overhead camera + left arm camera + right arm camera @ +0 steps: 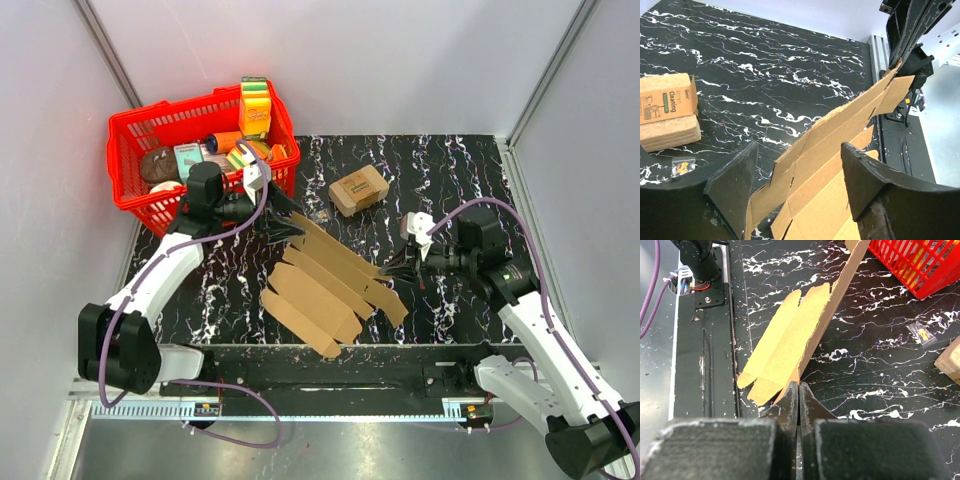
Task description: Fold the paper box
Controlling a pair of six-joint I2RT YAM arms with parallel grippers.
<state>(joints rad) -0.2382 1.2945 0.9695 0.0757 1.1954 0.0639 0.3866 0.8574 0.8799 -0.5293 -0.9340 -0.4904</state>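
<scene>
brown corrugated cardboard, the paper box (pixel 325 280) lies mid-table (pixel 450 180) as a flat die-cut sheet, one long panel tilted up. my right end effector (pixel 400 268) pinches that panel's thin corner; the left end effector (pixel 285 228) straddles its other end, jaws wide. i judge the stiff sheet could slip the pinch or buckle off-crease.

The paper box (pixel 325 285) is matt brown corrugated cardboard, unprinted, with raw, fluted cut edges. Under it the table (pixel 450 160) is glossy black with white marble-like veins. At 10 o'clock the basket (pixel 135 135) is shiny red plastic lattice. At 12 o'clock from the sheet, a small pack (pixel 358 190) looks like rough fibrous tan board in a printed paper sleeve. The left gripper (pixel 799 147) has fingers (pixel 730 190) of matt black plastic, grainy at the edges. The arm shells (pixel 150 285) are smooth white plastic
</scene>
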